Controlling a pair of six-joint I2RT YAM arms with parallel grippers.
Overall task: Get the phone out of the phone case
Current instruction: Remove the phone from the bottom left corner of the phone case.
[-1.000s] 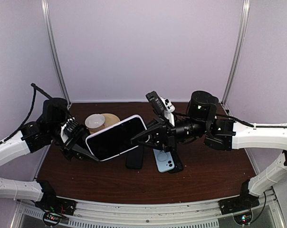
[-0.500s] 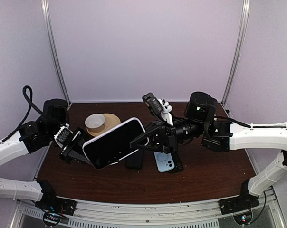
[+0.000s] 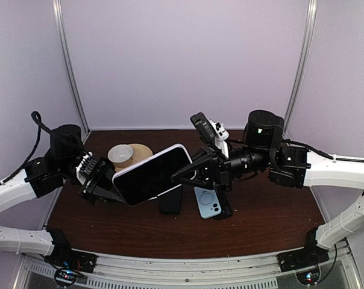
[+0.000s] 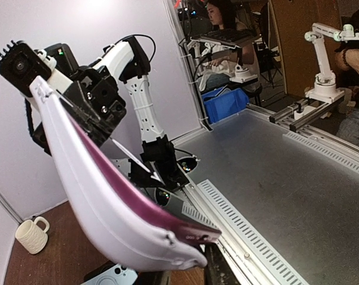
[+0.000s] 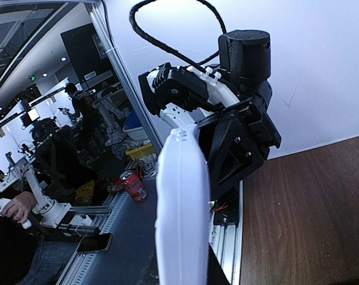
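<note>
The right gripper (image 3: 193,174) is pinched tight on the upper-right end of the white phone case (image 4: 90,202), with the phone (image 3: 150,176) partly inside it, lifted above the table (image 3: 260,223). The long axis slopes down-left to the left gripper (image 3: 103,183) at the opposite end; whether that one grips, I cannot tell.

Tilted midair, the phone (image 3: 150,176) (dark screen up) is partly out of its white case (image 4: 96,208).

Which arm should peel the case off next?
Probably the left. The left gripper sits at the phone case's left end, where it could pry, while the right gripper is shut on the other end, steadying it.
</note>
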